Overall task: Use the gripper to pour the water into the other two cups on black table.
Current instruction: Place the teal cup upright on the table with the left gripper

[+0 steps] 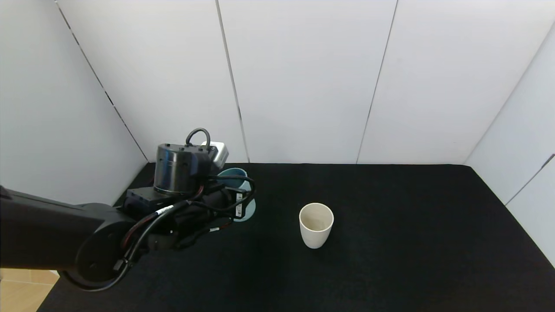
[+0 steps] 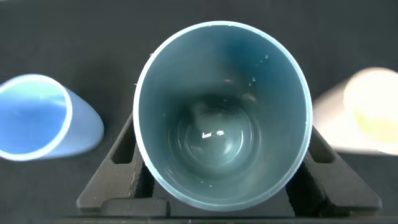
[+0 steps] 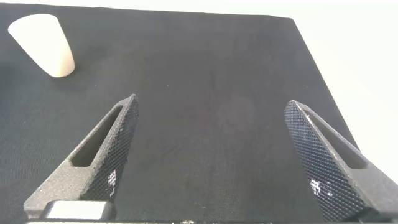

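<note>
My left gripper (image 2: 221, 134) is shut on a teal-green cup (image 2: 217, 68), holding it upright with a little water (image 2: 214, 137) in its bottom. In the head view the cup (image 1: 233, 175) shows just behind the left wrist at the table's back left. The light blue cup (image 2: 37, 118) stands on one side of it and the cream-white cup (image 2: 367, 109) on the other. The cream cup (image 1: 316, 224) stands upright near the middle of the black table (image 1: 412, 242). The blue cup is hidden behind the left arm in the head view. My right gripper (image 3: 214, 162) is open and empty over bare table.
White wall panels (image 1: 303, 78) close in the table at the back and on both sides. The cream cup also shows far off in the right wrist view (image 3: 40, 43). The table's right edge (image 3: 317, 68) runs near the right gripper.
</note>
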You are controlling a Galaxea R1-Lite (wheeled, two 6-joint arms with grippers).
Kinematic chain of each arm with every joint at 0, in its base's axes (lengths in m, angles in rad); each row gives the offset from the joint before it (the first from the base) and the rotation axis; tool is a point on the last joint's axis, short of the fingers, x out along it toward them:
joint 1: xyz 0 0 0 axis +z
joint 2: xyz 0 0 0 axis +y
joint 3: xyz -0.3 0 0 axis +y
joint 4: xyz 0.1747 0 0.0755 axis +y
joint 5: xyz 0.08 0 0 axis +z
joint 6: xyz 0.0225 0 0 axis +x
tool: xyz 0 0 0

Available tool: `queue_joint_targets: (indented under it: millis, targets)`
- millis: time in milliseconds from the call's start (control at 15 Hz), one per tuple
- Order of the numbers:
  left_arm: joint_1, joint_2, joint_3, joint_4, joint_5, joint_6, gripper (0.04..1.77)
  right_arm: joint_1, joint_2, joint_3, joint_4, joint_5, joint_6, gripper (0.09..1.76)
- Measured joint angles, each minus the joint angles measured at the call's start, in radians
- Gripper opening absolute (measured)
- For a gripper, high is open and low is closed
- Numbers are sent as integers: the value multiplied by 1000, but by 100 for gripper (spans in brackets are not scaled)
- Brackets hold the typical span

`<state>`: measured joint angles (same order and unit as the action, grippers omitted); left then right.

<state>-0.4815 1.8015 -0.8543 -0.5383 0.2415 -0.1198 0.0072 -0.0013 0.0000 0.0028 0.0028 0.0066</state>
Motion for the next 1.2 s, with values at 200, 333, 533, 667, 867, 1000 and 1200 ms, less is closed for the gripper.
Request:
queue_joint_targets:
  millis: [200, 333, 533, 667, 867, 1000, 1200]
  targets:
    - [16, 69, 37, -140, 7, 9, 115, 0, 0, 0, 0, 0, 0, 171]
    - [19, 114, 38, -153, 10, 4, 115, 0, 0, 0, 0, 0, 1, 171]
    - [29, 183, 28, -199, 13, 8, 115, 0, 0, 0, 0, 0, 0, 171]
    - [31, 224, 26, -231, 13, 11, 115, 0, 0, 0, 0, 0, 0, 171]
    - [38, 270, 20, -235, 13, 13, 115, 0, 0, 0, 0, 0, 0, 171]
    - [40, 290, 15, -235, 13, 13, 115, 0, 0, 0, 0, 0, 0, 171]
    - [41, 302, 14, -235, 13, 14, 115, 0, 0, 0, 0, 0, 0, 171]
